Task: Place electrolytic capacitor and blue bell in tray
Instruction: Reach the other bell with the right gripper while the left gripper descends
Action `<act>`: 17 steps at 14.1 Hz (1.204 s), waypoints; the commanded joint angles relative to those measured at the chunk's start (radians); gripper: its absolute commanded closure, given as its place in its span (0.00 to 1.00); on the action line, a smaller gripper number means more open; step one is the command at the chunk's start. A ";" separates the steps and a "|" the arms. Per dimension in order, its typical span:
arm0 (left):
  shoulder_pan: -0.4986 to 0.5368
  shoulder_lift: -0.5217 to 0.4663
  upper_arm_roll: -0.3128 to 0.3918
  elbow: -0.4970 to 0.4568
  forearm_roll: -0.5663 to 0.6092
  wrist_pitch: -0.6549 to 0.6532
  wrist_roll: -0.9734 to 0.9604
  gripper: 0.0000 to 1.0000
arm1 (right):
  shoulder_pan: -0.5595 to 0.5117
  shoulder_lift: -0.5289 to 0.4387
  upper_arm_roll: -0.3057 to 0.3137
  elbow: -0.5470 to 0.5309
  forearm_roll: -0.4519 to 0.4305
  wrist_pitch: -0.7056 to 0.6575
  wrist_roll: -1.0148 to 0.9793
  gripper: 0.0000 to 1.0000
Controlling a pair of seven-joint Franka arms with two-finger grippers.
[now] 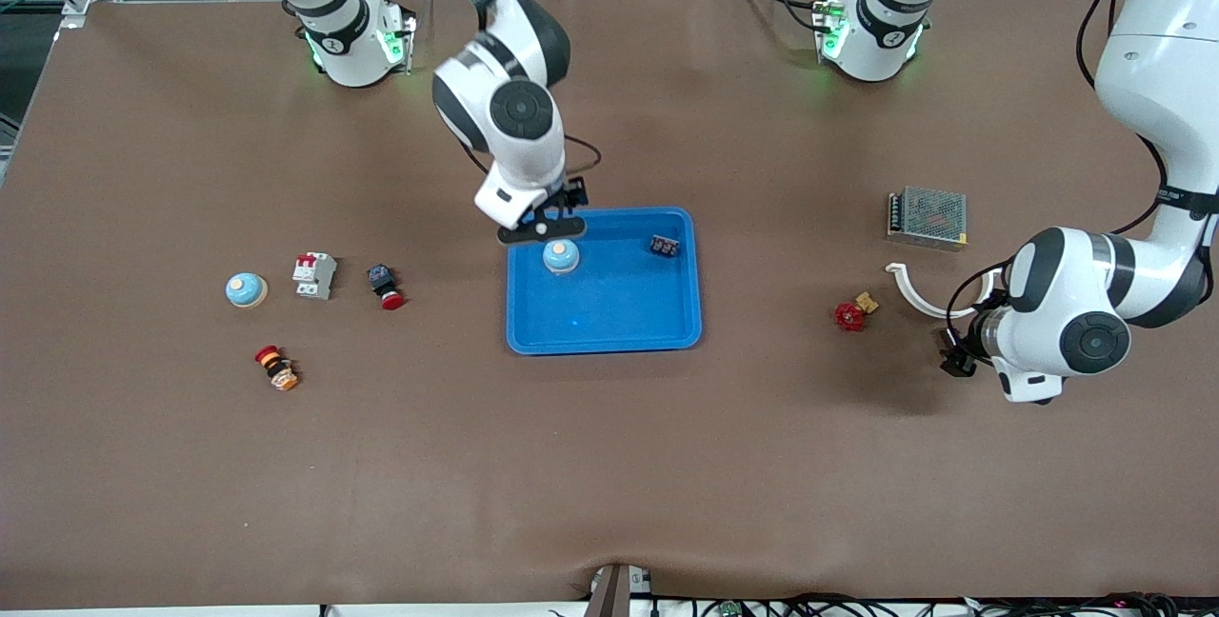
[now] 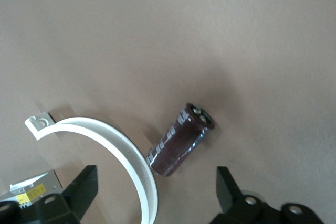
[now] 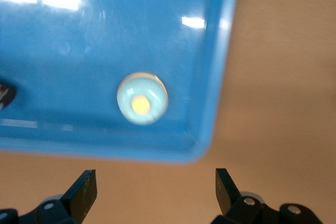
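Note:
The bright blue tray [image 1: 619, 308] lies at mid-table. A light blue bell [image 1: 561, 256] sits in it near the corner toward the right arm's base, and shows in the right wrist view [image 3: 142, 98] on the tray floor [image 3: 79, 35]. My right gripper [image 1: 543, 229] hangs open and empty over that tray edge; its open jaws show in the right wrist view [image 3: 155, 179]. A dark brown cylindrical capacitor [image 2: 181, 140] lies on its side on the table against a white curved clamp [image 2: 113, 142]. My left gripper [image 2: 156, 178] is open just above them, at the left arm's end [image 1: 957, 357].
A small dark part [image 1: 665, 245] lies in the tray. A second blue bell [image 1: 246, 289], a white breaker [image 1: 314, 275], a red push button [image 1: 385, 287] and a red-orange button [image 1: 276, 368] lie toward the right arm's end. A grey power supply [image 1: 927, 216] and red valve [image 1: 850, 316] lie near the white clamp [image 1: 914, 291].

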 commanded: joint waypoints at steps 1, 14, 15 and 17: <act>0.036 0.001 -0.010 -0.022 0.017 0.039 0.106 0.14 | -0.030 -0.136 -0.014 -0.041 -0.001 -0.121 -0.124 0.00; 0.030 0.050 -0.010 -0.007 0.016 0.111 0.254 1.00 | -0.718 -0.436 -0.015 -0.282 -0.003 -0.114 -1.248 0.00; 0.029 0.047 -0.010 -0.005 0.013 0.111 0.252 1.00 | -0.766 -0.433 -0.015 -0.314 -0.003 -0.059 -1.312 0.00; 0.023 0.044 -0.016 0.013 -0.001 0.111 0.240 1.00 | -0.838 -0.405 -0.015 -0.349 -0.003 0.030 -1.417 0.00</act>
